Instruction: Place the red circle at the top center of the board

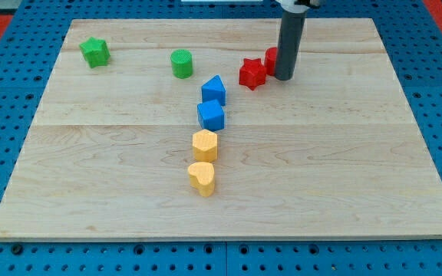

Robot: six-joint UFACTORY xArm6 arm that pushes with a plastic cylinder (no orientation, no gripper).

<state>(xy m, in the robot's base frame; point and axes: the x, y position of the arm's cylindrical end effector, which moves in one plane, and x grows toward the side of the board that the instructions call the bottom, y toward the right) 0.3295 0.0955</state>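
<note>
The red circle (pixel 271 59) sits near the view's top, right of centre, mostly hidden behind my rod. My tip (pixel 284 77) rests on the board right against it, on its right and lower side. A red star (pixel 252 73) lies just left of the tip and seems to touch the red circle.
A green star (pixel 95 51) lies at the top left and a green cylinder (pixel 182 63) right of it. Two blue blocks (pixel 214 90) (pixel 211 115), a yellow hexagon-like block (pixel 205 144) and a yellow heart (pixel 202 177) form a column down the wooden board (pixel 344 169).
</note>
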